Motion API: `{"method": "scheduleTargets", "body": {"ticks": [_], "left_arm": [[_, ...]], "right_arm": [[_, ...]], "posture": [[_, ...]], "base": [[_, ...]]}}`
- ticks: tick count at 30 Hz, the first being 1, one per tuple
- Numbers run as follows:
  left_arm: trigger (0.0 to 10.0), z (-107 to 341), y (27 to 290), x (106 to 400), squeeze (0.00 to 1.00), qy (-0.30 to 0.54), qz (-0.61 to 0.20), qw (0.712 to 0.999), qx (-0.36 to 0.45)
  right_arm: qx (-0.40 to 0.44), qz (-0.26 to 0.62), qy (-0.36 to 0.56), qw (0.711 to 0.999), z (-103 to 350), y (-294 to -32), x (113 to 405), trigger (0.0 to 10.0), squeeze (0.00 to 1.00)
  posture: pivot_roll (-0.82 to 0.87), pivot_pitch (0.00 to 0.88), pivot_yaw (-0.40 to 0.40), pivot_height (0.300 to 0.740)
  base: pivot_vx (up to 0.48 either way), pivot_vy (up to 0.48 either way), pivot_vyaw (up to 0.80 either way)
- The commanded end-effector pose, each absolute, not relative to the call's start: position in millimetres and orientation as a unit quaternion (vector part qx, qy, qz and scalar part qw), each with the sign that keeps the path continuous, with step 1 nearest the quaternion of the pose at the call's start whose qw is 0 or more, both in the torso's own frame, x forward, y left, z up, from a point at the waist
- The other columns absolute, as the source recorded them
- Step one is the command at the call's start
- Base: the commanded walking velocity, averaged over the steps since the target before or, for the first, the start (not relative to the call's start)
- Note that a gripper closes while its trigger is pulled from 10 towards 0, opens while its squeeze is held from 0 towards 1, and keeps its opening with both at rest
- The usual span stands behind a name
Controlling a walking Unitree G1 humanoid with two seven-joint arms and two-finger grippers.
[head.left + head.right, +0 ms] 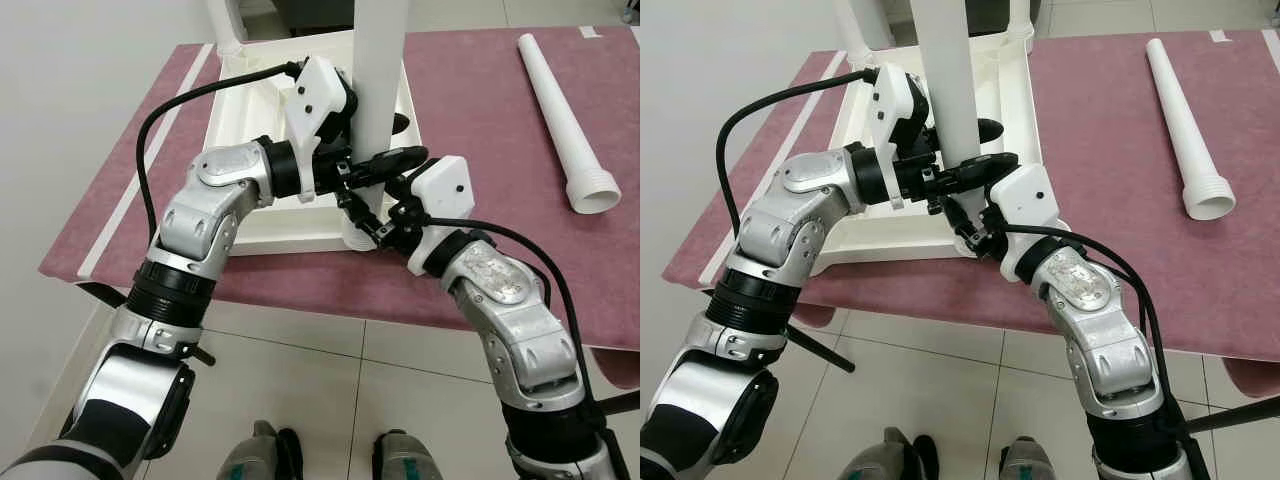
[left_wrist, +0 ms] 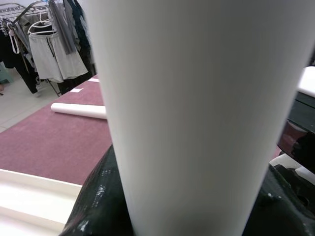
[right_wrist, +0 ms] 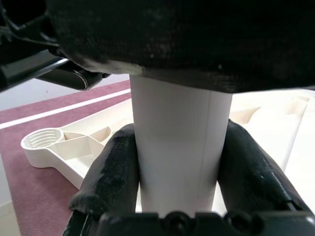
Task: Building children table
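At the left of the head view the left gripper (image 1: 372, 140) reaches in from its silver arm and is clamped on the upright white leg (image 1: 381, 70), with a black finger (image 2: 98, 196) pressed on each side of the tube. The leg is held in the air over the near edge of the white tabletop (image 1: 250, 110), which lies upside down in the upper middle of the frame on the maroon mat (image 1: 480, 110).

Just right of centre, the right gripper (image 1: 372, 195) holds the same leg lower down, close to its foot; its padded fingers (image 3: 110, 177) squeeze the tube from both sides, touching it near its free lower end. An empty socket (image 3: 45, 138) shows at one corner of the tabletop.

The leg looks like smooth hollow plastic: light, stiff and rather slippery, so a firm hold low on the tube, near the joint, seems the safest place to turn or press it home. Gripping high up would probably let it lean.

At the upper right a spare leg (image 1: 560, 120) lies flat on the mat, well apart from the tabletop, its threaded end toward the near edge.

The mat covers a low desk; below it is a pale tiled floor (image 1: 330, 400). In the left wrist view clothes (image 2: 54, 44) hang on a rack at the upper left.
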State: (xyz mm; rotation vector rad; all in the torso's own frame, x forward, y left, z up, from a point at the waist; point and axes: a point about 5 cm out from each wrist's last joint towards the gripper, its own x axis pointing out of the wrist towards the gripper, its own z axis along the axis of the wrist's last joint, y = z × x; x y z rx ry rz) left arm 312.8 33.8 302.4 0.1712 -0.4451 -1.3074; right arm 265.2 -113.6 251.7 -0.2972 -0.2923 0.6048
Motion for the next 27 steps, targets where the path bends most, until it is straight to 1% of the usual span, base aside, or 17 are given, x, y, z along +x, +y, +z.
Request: {"method": "scheduleTargets", "body": {"ticks": [1, 4, 5, 6, 7, 8, 9, 12, 13, 14, 19, 21, 22, 23, 24, 25, 27], "left_arm": [[0.0, 304, 38, 312, 0.0, -0.211, -0.597, 0.769, 0.084], [0.0, 306, 38, 311, 0.0, -0.218, -0.599, 0.767, 0.081], [3.5, 305, 36, 311, 0.0, -0.221, -0.588, 0.774, 0.085], [3.5, 305, 36, 311, 0.0, -0.221, -0.588, 0.774, 0.085], [10.0, 304, 34, 311, 0.0, -0.222, -0.583, 0.776, 0.09], [10.0, 304, 34, 311, 0.0, -0.222, -0.583, 0.776, 0.09], [10.0, 301, 32, 310, 1.0, -0.217, -0.589, 0.775, 0.075], [10.0, 300, 32, 310, 1.0, -0.212, -0.595, 0.773, 0.057], [10.0, 302, 34, 310, 1.0, -0.208, -0.596, 0.775, 0.024], [10.0, 305, 38, 309, 0.0, -0.212, -0.597, 0.774, 0.001], [10.0, 316, 61, 301, 0.0, -0.229, -0.612, 0.754, -0.066], [10.0, 316, 61, 301, 0.0, -0.229, -0.612, 0.754, -0.066], [10.0, 317, 71, 296, 0.0, -0.234, -0.617, 0.748, -0.07], [10.0, 315, 79, 295, 0.0, -0.232, -0.612, 0.754, -0.059], [10.0, 315, 79, 295, 0.0, -0.232, -0.612, 0.754, -0.059], [10.0, 309, 85, 299, 0.0, -0.218, -0.593, 0.774, -0.036], [10.0, 309, 85, 299, 0.0, -0.218, -0.593, 0.774, -0.036]], "right_arm": [[-0.137, 0.312, -0.137, 0.93, 250, -110, 262, 0.0, 0.0], [-0.121, 0.319, -0.122, 0.932, 248, -108, 261, 0.0, 0.0], [-0.116, 0.319, -0.118, 0.933, 247, -108, 261, 0.0, 0.0], [-0.116, 0.319, -0.118, 0.933, 247, -108, 261, 0.0, 0.0], [-0.113, 0.314, -0.116, 0.935, 248, -108, 262, 0.0, 0.0], [-0.113, 0.314, -0.116, 0.935, 248, -108, 262, 0.0, 0.0], [-0.109, 0.303, -0.116, 0.94, 249, -109, 264, 0.0, 0.0], [-0.104, 0.29, -0.116, 0.944, 251, -110, 266, 0.0, 0.0], [-0.1, 0.266, -0.119, 0.951, 254, -113, 269, 0.0, 0.0], [-0.098, 0.24, -0.121, 0.958, 255, -118, 273, 0.0, 0.0], [-0.089, 0.145, -0.131, 0.977, 261, -141, 282, 0.0, 0.0], [-0.089, 0.145, -0.131, 0.977, 261, -141, 282, 0.0, 0.0], [-0.09, 0.126, -0.134, 0.979, 263, -148, 283, 3.1, 0.0], [-0.102, 0.11, -0.135, 0.979, 264, -154, 282, 10.0, 0.0], [-0.102, 0.11, -0.135, 0.979, 264, -154, 282, 10.0, 0.0], [-0.112, 0.098, -0.133, 0.98, 265, -159, 282, 10.0, 0.0], [-0.112, 0.098, -0.133, 0.98, 265, -159, 282, 10.0, 0.0]], "posture": [[-0.17, 0.132, 0.159, 0.74], [-0.17, 0.133, 0.159, 0.74], [-0.17, 0.135, 0.161, 0.74], [-0.17, 0.135, 0.161, 0.74], [-0.17, 0.135, 0.161, 0.74], [-0.17, 0.135, 0.161, 0.74], [-0.17, 0.137, 0.161, 0.74], [-0.17, 0.138, 0.161, 0.74], [-0.17, 0.138, 0.161, 0.74], [-0.17, 0.139, 0.162, 0.74], [-0.17, 0.137, 0.161, 0.74], [-0.17, 0.137, 0.161, 0.74], [-0.17, 0.137, 0.161, 0.74], [-0.16, 0.136, 0.159, 0.74], [-0.16, 0.136, 0.159, 0.74], [-0.16, 0.133, 0.156, 0.74], [-0.16, 0.133, 0.156, 0.74]], "base": [[0.0, 0.0, 0.0], [0.0, 0.0, 0.0], [0.0, 0.0, 0.0], [0.0, 0.0, 0.0], [0.0, 0.0, 0.0], [0.0, 0.0, 0.0], [0.0, 0.0, 0.0], [0.0, 0.0, 0.0], [0.0, 0.0, 0.0], [0.0, 0.0, 0.0], [0.0, 0.0, 0.0], [0.0, 0.0, 0.0], [0.0, 0.0, 0.0], [0.0, 0.0, 0.0], [0.0, 0.0, 0.0], [0.0, 0.0, 0.0], [0.0, 0.0, 0.0]]}}
